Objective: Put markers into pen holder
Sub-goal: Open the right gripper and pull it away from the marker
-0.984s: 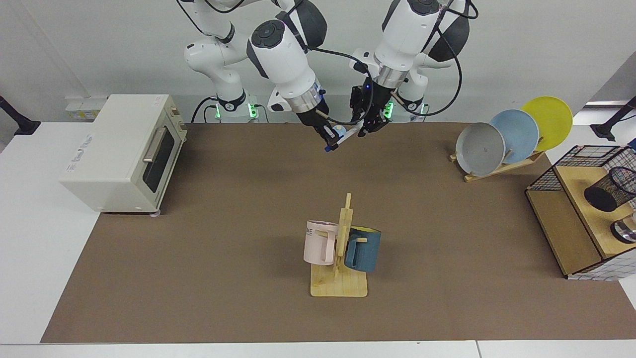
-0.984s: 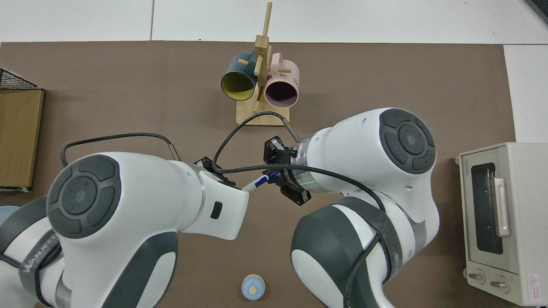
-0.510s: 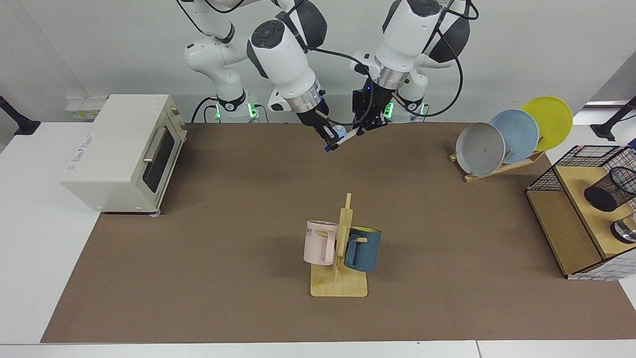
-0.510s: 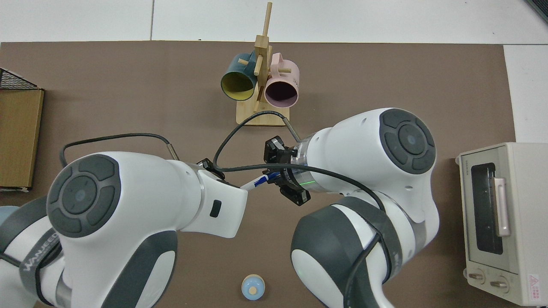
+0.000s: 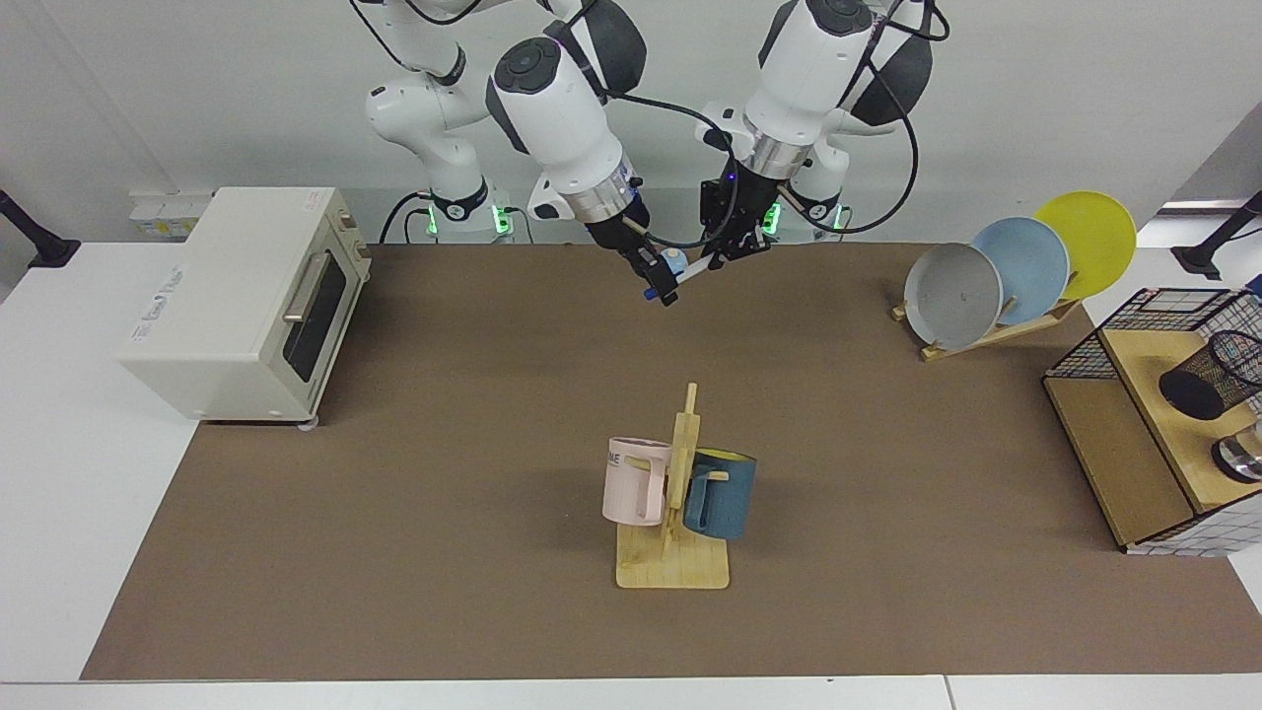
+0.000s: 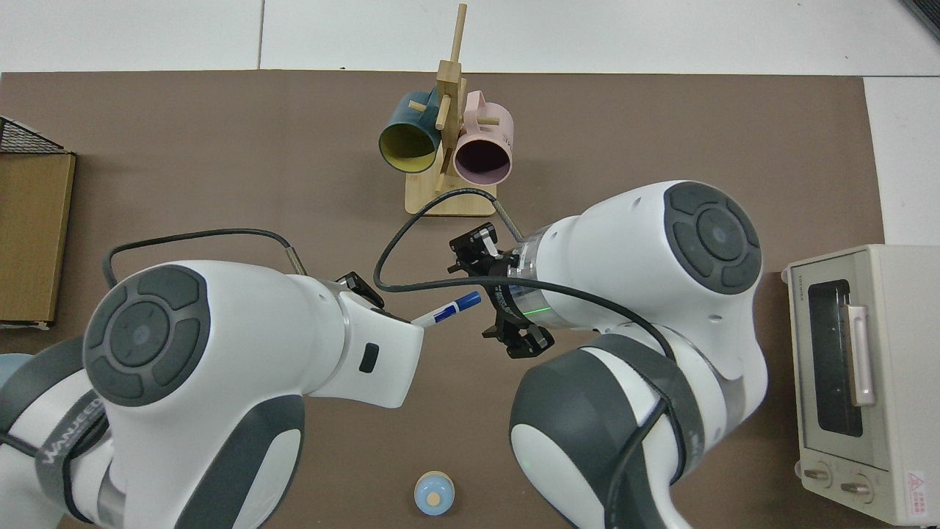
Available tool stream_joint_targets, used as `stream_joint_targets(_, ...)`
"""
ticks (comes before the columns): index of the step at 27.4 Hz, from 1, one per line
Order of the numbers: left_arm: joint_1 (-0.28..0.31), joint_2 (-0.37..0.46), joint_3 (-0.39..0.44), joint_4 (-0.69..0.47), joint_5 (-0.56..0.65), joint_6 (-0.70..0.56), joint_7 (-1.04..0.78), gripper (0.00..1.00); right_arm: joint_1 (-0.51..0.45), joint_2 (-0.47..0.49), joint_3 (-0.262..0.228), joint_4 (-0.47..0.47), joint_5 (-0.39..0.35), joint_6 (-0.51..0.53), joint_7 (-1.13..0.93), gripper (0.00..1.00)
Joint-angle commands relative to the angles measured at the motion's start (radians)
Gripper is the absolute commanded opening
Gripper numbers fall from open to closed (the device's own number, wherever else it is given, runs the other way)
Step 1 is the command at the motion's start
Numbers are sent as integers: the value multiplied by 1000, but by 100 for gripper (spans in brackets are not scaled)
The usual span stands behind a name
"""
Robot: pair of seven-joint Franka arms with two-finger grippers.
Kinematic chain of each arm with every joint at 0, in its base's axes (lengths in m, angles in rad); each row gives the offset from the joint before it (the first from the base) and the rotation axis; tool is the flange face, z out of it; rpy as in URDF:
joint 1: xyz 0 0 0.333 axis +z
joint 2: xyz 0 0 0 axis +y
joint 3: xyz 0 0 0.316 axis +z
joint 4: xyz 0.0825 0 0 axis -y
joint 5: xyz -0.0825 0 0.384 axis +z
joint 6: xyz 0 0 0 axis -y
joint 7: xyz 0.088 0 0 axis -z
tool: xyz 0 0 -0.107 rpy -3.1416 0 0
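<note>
The marker (image 5: 690,273), white-barrelled with a blue cap, hangs slanted above the back of the brown mat. My left gripper (image 5: 732,251) is shut on its upper white end. In the top view the marker (image 6: 448,312) sticks out from under the left wrist, and its blue cap end is free. My right gripper (image 5: 659,281) is open just beside that cap; in the top view the right gripper (image 6: 501,295) stands a little apart from it. The pen holder (image 5: 1208,375), a black mesh cup, leans tilted on a wooden shelf at the far right, out of the top view.
A wooden mug rack (image 5: 673,567) with a pink and a blue mug stands mid-mat. A toaster oven (image 5: 246,296) is at the view's left and a plate rack (image 5: 1016,266) at the right. A wire basket (image 5: 1154,316) surrounds the shelf, with a shiny metal object (image 5: 1240,459) on it. A small blue round object (image 6: 433,494) lies behind the arms.
My right gripper has let go of the marker's blue end and drawn back a little. The left gripper keeps hold of the white end, and the marker has barely moved.
</note>
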Motion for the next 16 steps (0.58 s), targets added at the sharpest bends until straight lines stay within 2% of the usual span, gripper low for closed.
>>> stream_joint_targets(1, 0, -23, 10, -24, 16, -1, 12, 0, -60, -42, -2, -8, 2, -96, -166, 100)
stream_joint_targets(12, 3, -23, 14, -24, 37, -4, 15, 0, -222, -96, -6, -5, -55, -251, -611, 100)
stream_joint_targets(16, 3, -23, 17, -24, 46, -9, 18, 0, -272, -116, -6, -6, -115, -305, -795, 100)
